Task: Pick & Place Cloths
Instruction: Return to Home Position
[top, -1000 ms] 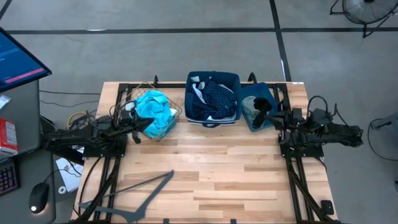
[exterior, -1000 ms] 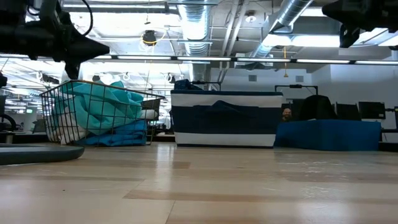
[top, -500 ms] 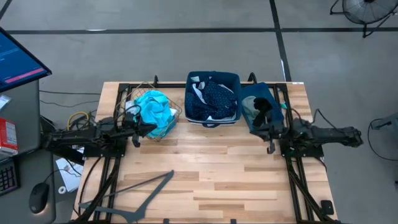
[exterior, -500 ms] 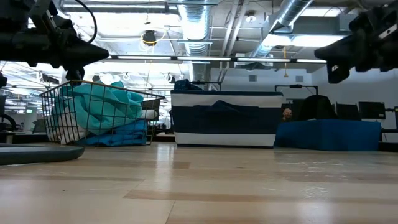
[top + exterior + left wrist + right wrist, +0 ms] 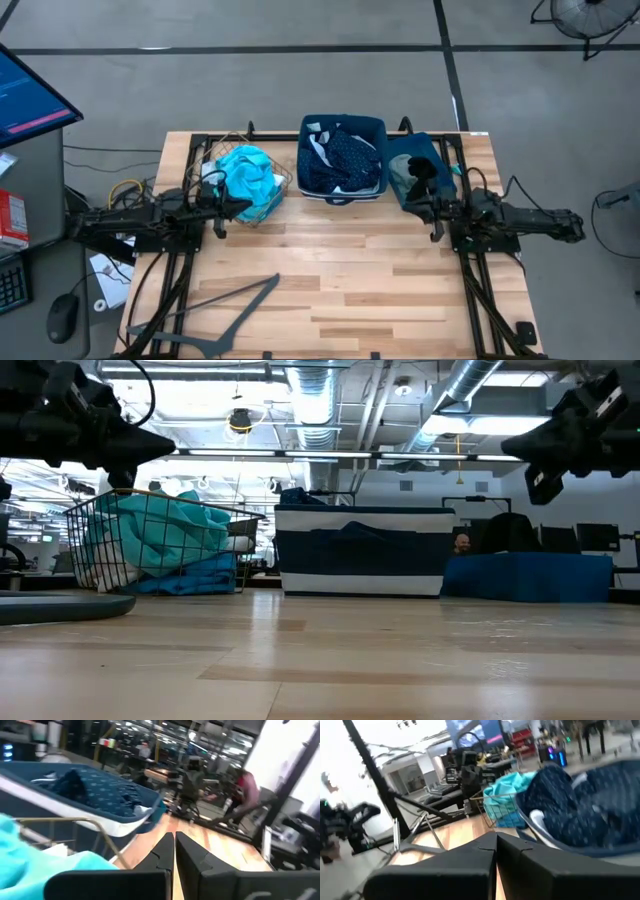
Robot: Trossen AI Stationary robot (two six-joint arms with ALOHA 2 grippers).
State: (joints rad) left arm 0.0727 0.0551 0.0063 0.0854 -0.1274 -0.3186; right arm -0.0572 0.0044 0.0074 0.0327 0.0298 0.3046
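A turquoise cloth [image 5: 250, 178] fills the brown wire basket [image 5: 283, 183] at the far left. A navy dotted cloth [image 5: 345, 155] with a pale white-blue one [image 5: 318, 140] lies in the middle bin [image 5: 343, 195]. A black cloth [image 5: 424, 168] and a grey-green one [image 5: 402, 177] sit in the small blue bin [image 5: 410, 205]. My left gripper [image 5: 243, 205] hovers shut at the basket's near side, its fingertips [image 5: 174, 836] together. My right gripper [image 5: 408, 207] hovers shut at the small bin's near corner, pointing left [image 5: 496, 836].
A dark clothes hanger [image 5: 235, 305] lies on the wooden table [image 5: 350, 280] near its left front. The bins and basket line the far edge. Bare wood stretches across the middle and near side. A desk with a monitor [image 5: 30, 100] stands to the left.
My right gripper has come down from above the small blue bin and moved toward the table's near edge and left, ending at the bin's near corner. My left gripper has edged slightly lower beside the basket. The cloths have kept still.
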